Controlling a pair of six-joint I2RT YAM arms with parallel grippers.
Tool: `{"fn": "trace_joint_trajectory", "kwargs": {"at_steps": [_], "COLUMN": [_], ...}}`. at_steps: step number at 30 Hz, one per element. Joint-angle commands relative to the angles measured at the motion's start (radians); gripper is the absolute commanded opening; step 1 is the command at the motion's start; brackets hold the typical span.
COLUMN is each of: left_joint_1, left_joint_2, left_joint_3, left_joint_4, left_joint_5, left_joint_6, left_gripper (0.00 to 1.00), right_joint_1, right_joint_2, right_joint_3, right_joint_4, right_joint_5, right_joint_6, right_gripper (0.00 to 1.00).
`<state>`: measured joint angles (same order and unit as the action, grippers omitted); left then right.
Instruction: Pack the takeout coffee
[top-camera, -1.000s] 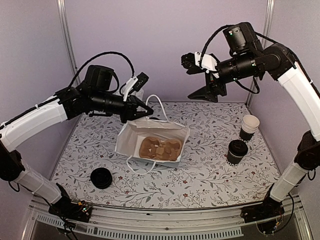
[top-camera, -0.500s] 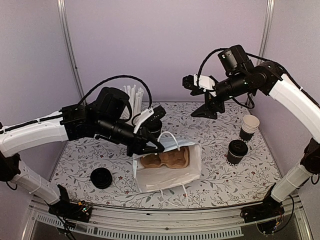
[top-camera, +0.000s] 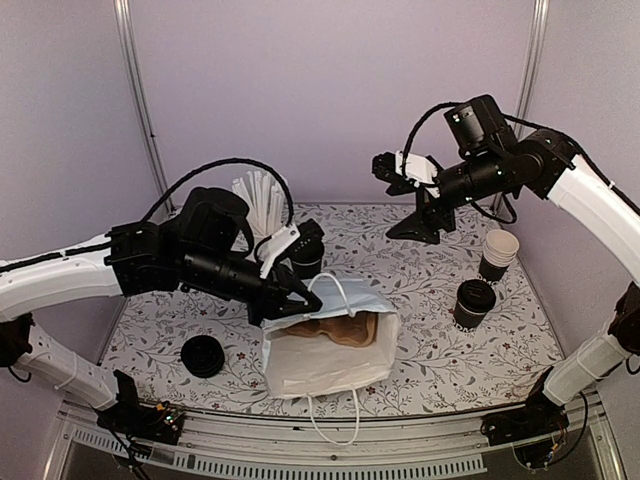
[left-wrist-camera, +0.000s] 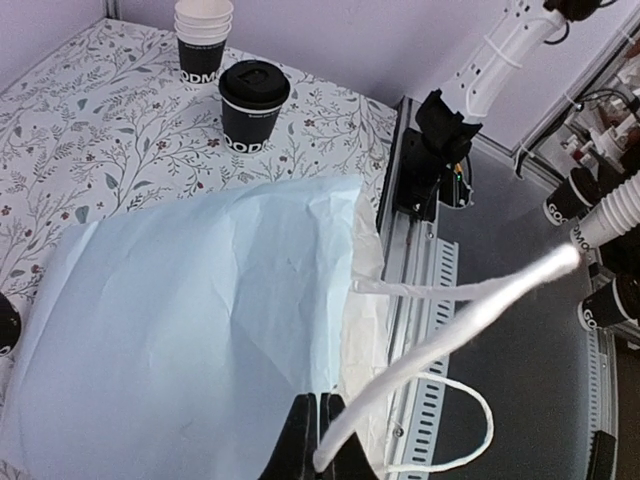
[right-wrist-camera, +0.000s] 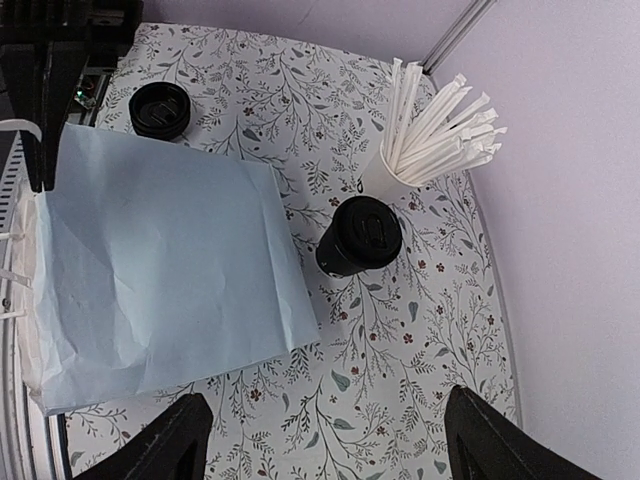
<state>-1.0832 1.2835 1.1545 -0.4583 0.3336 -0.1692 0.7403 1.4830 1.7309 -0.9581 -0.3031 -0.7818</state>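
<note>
Rope handle (top-camera: 335, 428) of the white paper bag (top-camera: 325, 362) hangs over the near edge of the flower-patterned table (top-camera: 420, 345). The bag itself sits just behind that edge, between the two arm bases, tipped so that its mouth faces the near edge. A brown moulded carrier (top-camera: 335, 331) shows inside the mouth. To the bag's left, near but apart from it, a low pile of black lids (top-camera: 203, 355) rests on the table. The left gripper (top-camera: 306, 298) reaches in from the left at the bag's far rim; the wrist view shows its fingers (left-wrist-camera: 300, 445) pinched together on the bag's other rope handle, which bows up in a loose arch. On the right side of the table, well apart from the bag, the takeout coffee (top-camera: 473, 303) stands upright with its black lid on, outside the bag and touched by neither arm. Just behind it is a stack of unlidded cups (top-camera: 498, 254) with cream insides. Farther back on the left, a second lidded cup (top-camera: 305, 250) stands behind the left gripper, next to a white cup of paper-wrapped straws (top-camera: 258, 202). The right gripper (top-camera: 418, 222) hangs high above the far right of the table, its fingers spread wide and holding nothing.
</note>
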Motion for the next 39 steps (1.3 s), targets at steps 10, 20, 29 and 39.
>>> {"fn": "trace_joint_trajectory", "kwargs": {"at_steps": [10, 20, 29, 39], "left_joint_1": [0.333, 0.576, 0.601, 0.603], "left_joint_2": [0.129, 0.244, 0.276, 0.227], "left_joint_3": [0.22, 0.211, 0.269, 0.28], "left_joint_4": [-0.082, -0.012, -0.001, 0.047], "left_joint_5": [0.272, 0.503, 0.472, 0.321], "left_joint_6": [-0.143, -0.242, -0.2, -0.139], "left_gripper": [0.0, 0.0, 0.15, 0.36], "right_joint_1": [-0.002, 0.017, 0.099, 0.17], "right_joint_2": [-0.034, 0.056, 0.194, 0.284], "right_joint_3": [0.129, 0.161, 0.147, 0.199], "right_joint_4": [-0.117, -0.233, -0.041, -0.013], "right_joint_5": [-0.206, -0.376, -0.252, -0.291], "right_joint_6": [-0.033, -0.08, 0.047, 0.056], "right_gripper": [0.83, 0.9, 0.82, 0.64]}}
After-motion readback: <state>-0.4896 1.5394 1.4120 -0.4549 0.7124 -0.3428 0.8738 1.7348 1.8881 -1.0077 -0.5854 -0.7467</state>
